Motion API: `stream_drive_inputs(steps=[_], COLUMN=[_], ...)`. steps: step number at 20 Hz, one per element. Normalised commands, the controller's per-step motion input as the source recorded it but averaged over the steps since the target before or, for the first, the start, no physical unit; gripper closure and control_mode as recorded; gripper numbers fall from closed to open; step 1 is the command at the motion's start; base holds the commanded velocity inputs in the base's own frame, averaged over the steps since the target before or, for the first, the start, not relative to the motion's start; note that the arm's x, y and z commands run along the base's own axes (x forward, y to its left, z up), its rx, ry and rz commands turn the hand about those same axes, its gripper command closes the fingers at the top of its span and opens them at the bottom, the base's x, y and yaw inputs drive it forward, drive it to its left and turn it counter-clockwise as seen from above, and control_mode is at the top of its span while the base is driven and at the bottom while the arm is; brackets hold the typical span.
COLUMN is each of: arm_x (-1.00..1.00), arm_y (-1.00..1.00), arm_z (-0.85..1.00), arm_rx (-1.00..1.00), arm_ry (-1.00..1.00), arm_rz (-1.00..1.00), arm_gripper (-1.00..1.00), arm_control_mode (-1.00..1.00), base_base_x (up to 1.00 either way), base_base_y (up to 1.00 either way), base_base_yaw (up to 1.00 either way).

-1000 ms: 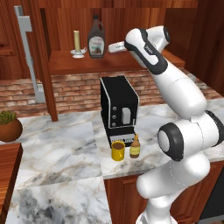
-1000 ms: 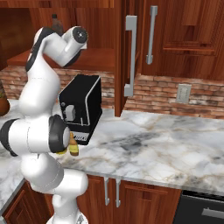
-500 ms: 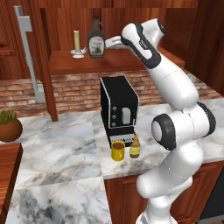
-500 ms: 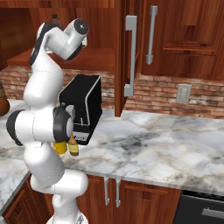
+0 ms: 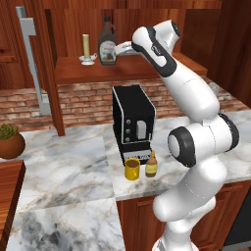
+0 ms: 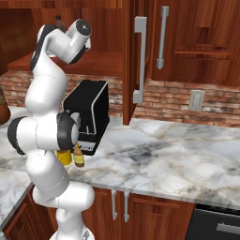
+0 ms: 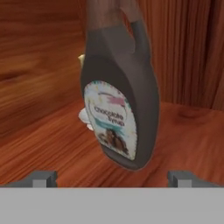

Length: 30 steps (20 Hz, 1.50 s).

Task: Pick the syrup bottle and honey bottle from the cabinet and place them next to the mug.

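The syrup bottle [image 5: 108, 46] stands upright on the cabinet shelf [image 5: 98, 73], dark brown with a white label. My gripper [image 5: 119, 49] hovers just right of it, open and holding nothing. In the hand view the syrup bottle [image 7: 120, 100] looms close and tilted, centred between the two spread fingertips [image 7: 41, 178] of the gripper [image 7: 111, 179]. Down on the counter, the yellow mug [image 5: 132, 168] stands with the honey bottle [image 5: 151, 164] right beside it. The honey bottle [image 6: 78, 157] also shows by the arm's elbow in the right base view.
A cream candle [image 5: 87, 49] on a white holder stands just left of the syrup bottle. A black coffee machine [image 5: 132, 120] sits behind the mug, under the shelf. A potted plant [image 5: 10, 142] is at the far left. A tall cabinet door [image 6: 140, 61] hangs to the right.
The arm has reached further into the cabinet, carrying the open gripper leftward and closer to the syrup bottle. Nothing else has moved.
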Motion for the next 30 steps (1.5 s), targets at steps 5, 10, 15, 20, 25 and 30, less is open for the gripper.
stream_drive_inputs(steps=[5,10,15,20,25,30], arm_x=[0.16,0.24,0.21,0.09,0.07,0.04], arm_y=[0.03,0.00,0.00,0.06,0.05,0.07], arm_z=[-0.02,0.00,0.00,0.00,0.00,0.00], arm_rx=[-0.01,0.00,0.00,0.00,0.00,0.00], arm_ry=[0.00,0.00,0.00,0.00,0.00,0.00], arm_rz=[0.00,0.00,0.00,0.00,0.00,0.00], arm_gripper=[-1.00,-1.00,-1.00,-1.00,-1.00,-1.00], arm_control_mode=[-1.00,-1.00,-1.00,-1.00,-1.00,-1.00], base_base_x=[0.00,0.00,0.00,0.00,0.00,0.00], base_base_y=[0.00,0.00,0.00,0.00,0.00,0.00], base_base_yaw=[0.00,0.00,0.00,0.00,0.00,0.00])
